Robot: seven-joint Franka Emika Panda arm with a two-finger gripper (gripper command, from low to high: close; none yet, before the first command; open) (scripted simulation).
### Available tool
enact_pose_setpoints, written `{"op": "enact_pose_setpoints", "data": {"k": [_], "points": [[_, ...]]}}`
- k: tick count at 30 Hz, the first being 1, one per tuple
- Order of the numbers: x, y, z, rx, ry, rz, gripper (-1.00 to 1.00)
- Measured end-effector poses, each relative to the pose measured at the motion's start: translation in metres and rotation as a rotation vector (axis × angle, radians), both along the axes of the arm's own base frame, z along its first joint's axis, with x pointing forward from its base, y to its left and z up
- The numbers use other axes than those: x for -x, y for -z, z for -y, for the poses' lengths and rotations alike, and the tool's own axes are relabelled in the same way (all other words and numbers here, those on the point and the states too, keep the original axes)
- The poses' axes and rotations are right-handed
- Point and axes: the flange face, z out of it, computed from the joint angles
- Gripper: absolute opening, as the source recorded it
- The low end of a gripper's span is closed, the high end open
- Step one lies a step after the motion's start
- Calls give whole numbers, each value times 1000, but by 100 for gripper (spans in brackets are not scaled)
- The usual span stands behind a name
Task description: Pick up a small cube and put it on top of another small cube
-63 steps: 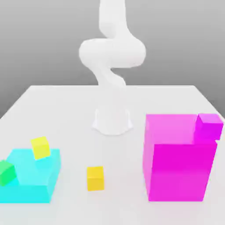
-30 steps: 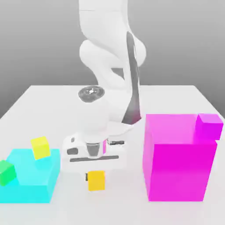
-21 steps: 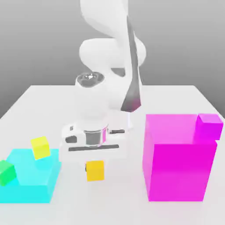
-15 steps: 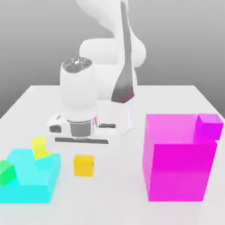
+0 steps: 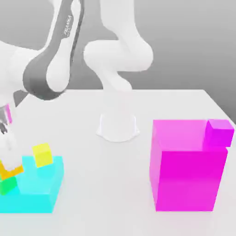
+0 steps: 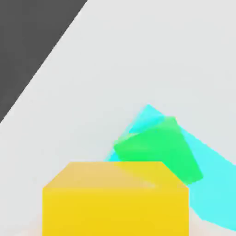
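the arm is swung out to the exterior view's left, and the orange cube [image 5: 8, 171] sits right over the green cube [image 5: 8, 185] on the near-left edge of the cyan block [image 5: 39, 189], the two touching as far as i can see. whether the claw is gripping or already open i cannot tell, since the fingers are not clear here. this reads as the placing step at its end: next, i'd say, comes a straight lift clear, making sure the orange cube sits square and isn't nudged off.
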Motion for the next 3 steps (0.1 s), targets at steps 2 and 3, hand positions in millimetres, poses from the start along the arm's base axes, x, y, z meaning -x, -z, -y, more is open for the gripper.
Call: {"op": "enact_pose_setpoints", "data": {"k": [2,3], "points": [[0,0,0,0,0,0,100],[0,0,0,0,0,0,100]]}}
